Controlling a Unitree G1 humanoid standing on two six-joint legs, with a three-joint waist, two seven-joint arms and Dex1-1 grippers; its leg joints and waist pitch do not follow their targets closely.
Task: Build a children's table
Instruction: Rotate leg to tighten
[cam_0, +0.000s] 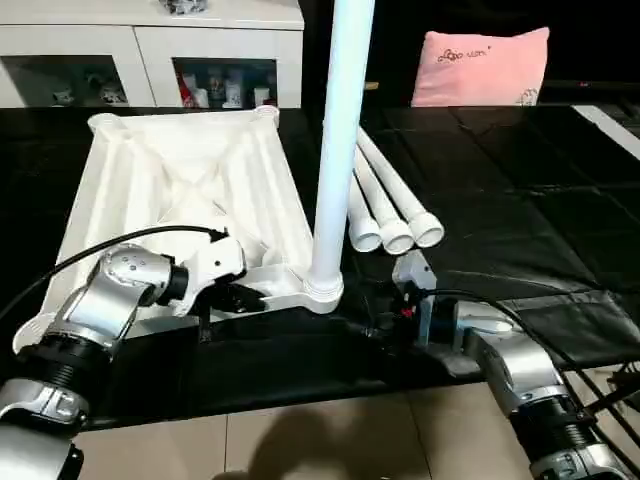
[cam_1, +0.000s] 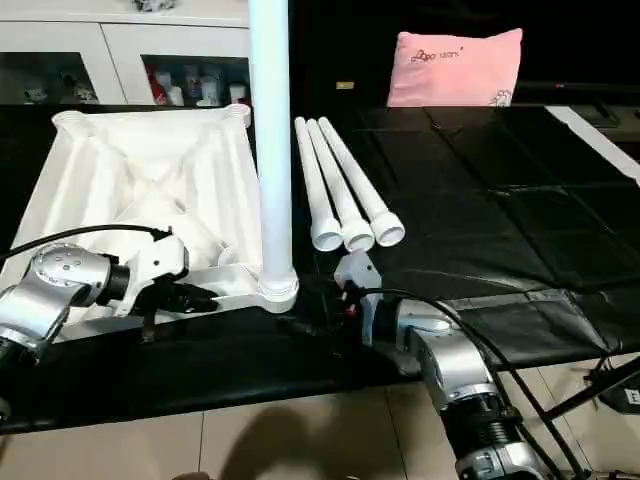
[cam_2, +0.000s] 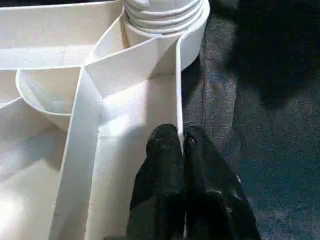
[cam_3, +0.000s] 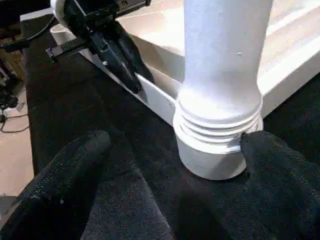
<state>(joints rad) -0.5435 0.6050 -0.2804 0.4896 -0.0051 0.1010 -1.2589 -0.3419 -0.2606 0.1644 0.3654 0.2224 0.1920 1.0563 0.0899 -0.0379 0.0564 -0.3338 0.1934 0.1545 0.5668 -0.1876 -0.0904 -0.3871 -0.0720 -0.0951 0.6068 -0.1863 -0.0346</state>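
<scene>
A white plastic tabletop (cam_0: 180, 185) lies upside down on a black worktop (cam_0: 500, 200), its ribbed underside facing up and round sockets at its corners. It sits on the left half of the worktop.

The robot's left hand (cam_0: 250, 297) is at the tabletop's near edge. In the left wrist view its two black fingers (cam_2: 162, 170) are pressed together on the thin white rim, one on each side, so the hand is closed on the tabletop's edge.

Just to the right, one white leg (cam_0: 340, 150) stands upright in the near right corner socket (cam_0: 322, 290), rising out of the top of the picture. Grooved rings circle its lower end where it meets the socket.

Right of the standing leg, three more white legs (cam_0: 385, 200) lie side by side on the worktop, touching one another, their open round ends toward the robot.

The right hand (cam_3: 175, 165) is near the base of the standing leg. Its fingers (cam_3: 65, 170) are spread wide on either side of the socket; one fingertip is close against the socket, and whether it touches cannot be told.

Behind the worktop, a white cabinet (cam_0: 150, 50) with glass doors stands on the left. A pink pillow (cam_0: 480, 68) sits farther right, with small dark lettering too small to read.
</scene>
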